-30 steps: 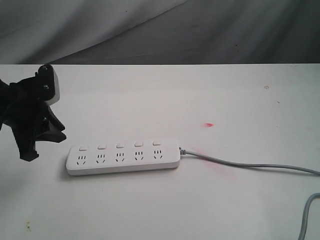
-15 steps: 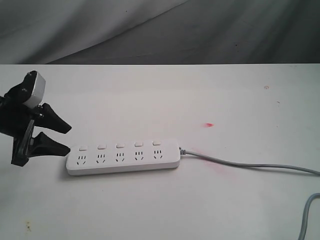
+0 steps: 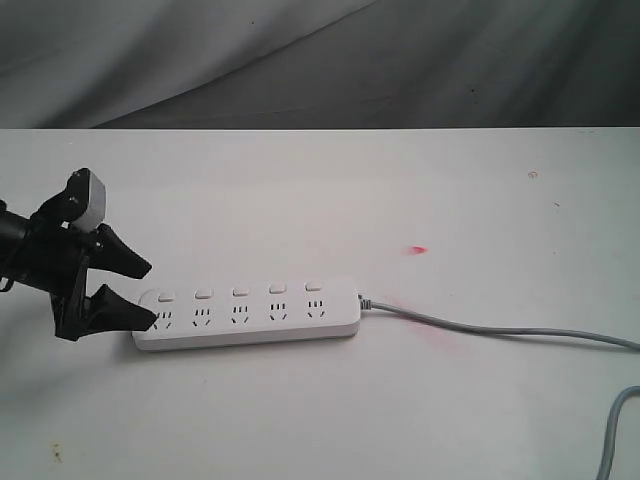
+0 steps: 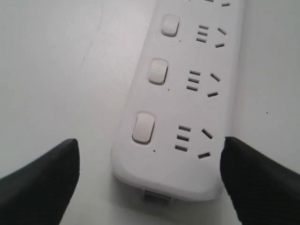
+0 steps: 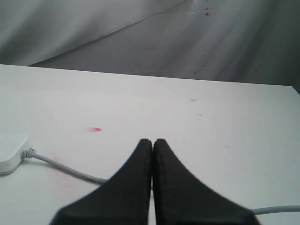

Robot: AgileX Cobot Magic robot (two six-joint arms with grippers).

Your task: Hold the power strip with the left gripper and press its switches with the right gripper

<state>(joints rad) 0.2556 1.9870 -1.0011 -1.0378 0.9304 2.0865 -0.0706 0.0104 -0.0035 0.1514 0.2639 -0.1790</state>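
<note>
Left gripper (image 3: 150,294) jaws held open astride power strip (image 3: 250,322) end; to be lowered and closed squarely, switches (image 3: 240,292) kept clear. Right gripper (image 5: 153,143) jaws shut.

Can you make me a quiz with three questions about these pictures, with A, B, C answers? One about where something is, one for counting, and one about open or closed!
1. Where is the left gripper?
A. At the end of the power strip away from the cord
B. At the cord end
C. Over the strip's middle

2. How many switches are there?
A. Three
B. Five
C. Seven

3. The right gripper is:
A. wide open
B. shut
C. holding the cord

Answers:
1 A, its jaws stand either side of the strip's end farthest from the cord.
2 B, five buttons sit in a row.
3 B, its jaws touch each other with nothing between.
</note>
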